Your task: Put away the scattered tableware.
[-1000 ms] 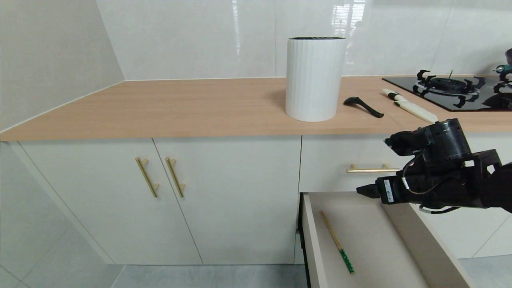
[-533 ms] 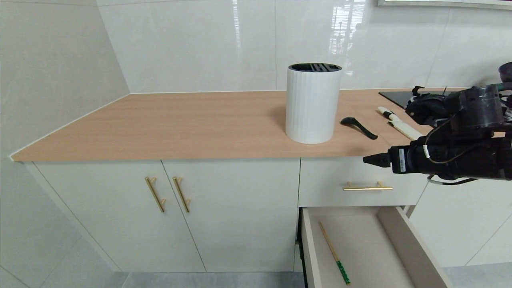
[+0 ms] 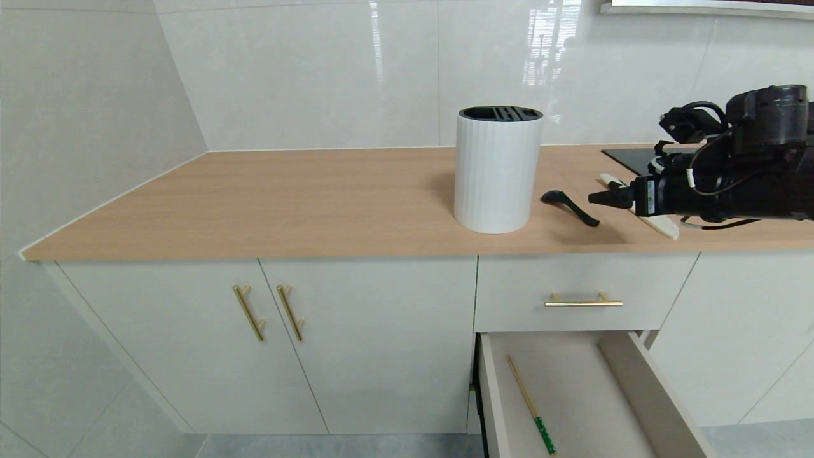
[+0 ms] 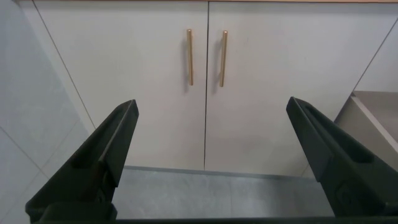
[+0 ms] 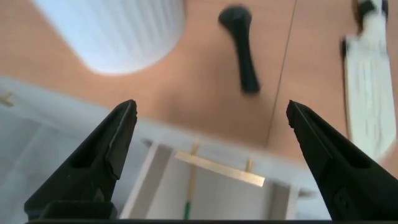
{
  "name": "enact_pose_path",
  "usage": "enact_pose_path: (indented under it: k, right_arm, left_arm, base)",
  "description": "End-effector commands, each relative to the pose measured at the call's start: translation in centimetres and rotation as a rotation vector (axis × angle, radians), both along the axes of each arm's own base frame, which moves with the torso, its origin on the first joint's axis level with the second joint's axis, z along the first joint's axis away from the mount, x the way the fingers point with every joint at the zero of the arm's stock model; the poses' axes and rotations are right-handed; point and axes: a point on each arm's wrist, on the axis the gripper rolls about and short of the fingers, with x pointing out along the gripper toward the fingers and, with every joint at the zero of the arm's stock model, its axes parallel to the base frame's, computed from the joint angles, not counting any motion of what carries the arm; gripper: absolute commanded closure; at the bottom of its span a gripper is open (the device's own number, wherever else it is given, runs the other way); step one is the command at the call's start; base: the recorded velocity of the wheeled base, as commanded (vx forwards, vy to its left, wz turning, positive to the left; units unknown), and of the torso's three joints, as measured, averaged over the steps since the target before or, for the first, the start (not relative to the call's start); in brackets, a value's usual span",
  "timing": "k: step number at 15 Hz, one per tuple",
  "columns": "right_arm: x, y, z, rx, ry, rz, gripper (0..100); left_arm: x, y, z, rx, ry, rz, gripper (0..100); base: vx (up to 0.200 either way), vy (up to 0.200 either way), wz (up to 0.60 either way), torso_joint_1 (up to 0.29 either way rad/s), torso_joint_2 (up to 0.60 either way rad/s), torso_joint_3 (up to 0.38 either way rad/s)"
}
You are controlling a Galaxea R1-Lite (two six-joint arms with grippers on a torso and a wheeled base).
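A black spoon lies on the wooden counter to the right of a white ribbed holder. A white knife lies further right, partly hidden behind my right arm. My right gripper hovers open just above the counter, between spoon and knife. The right wrist view looks down on the spoon, the knife and the holder past the open right gripper. A chopstick with a green end lies in the open drawer. My left gripper is open, low before the cabinet doors.
A black hob sits at the counter's far right, behind my arm. A shut drawer with a gold handle is above the open one. Two cabinet doors with gold handles are to the left. The counter's left half is bare.
The head camera has tilted up. My right arm has risen from over the open drawer to counter height, near the spoon and knife. The tableware has not moved.
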Motion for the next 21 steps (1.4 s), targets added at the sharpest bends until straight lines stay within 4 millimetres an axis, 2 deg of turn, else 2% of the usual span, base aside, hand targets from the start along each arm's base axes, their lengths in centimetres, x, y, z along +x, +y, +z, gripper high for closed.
enact_pose_path:
  k: [1,3,5,10,16,17,21]
  right_arm:
    - [5.7,-0.2,-3.3,-0.038,0.035,0.000,0]
    - [7.5,-0.2,-5.4,-0.061,0.061,0.003,0]
    - [8.8,-0.5,-6.6,-0.058,0.034,-0.006,0]
    - [10.6,-0.6,-8.4,-0.053,-0.019,-0.014,0]
    - [11.4,-0.7,-9.0,-0.052,-0.022,-0.018,0]
    - [11.4,-0.8,-9.0,-0.051,-0.022,-0.018,100]
    - [11.4,-0.8,-8.9,-0.048,-0.022,-0.019,100]
  left_arm:
    - [0.0,0.0,0.0,0.000,0.000,0.001,0]
    - [0.0,0.0,0.0,0.000,0.000,0.001,0]
    - [0.0,0.0,0.0,0.000,0.000,0.001,0]
    - [0.0,0.0,0.0,0.000,0.000,0.001,0]
    - [0.0,0.0,0.0,0.000,0.000,0.001,0]
    - [0.0,0.0,0.0,0.000,0.000,0.001,0]
    - [0.0,0.0,0.0,0.000,0.000,0.001,0]
  base:
    - [0.000,0.000,0.00,0.000,0.00,0.000]
    - [0.000,0.000,0.00,0.000,0.00,0.000]
    - [0.000,0.000,0.00,0.000,0.00,0.000]
    - [0.000,0.000,0.00,0.000,0.00,0.000]
    - [0.000,0.000,0.00,0.000,0.00,0.000]
    - [0.000,0.000,0.00,0.000,0.00,0.000]
    - [0.000,0.000,0.00,0.000,0.00,0.000]
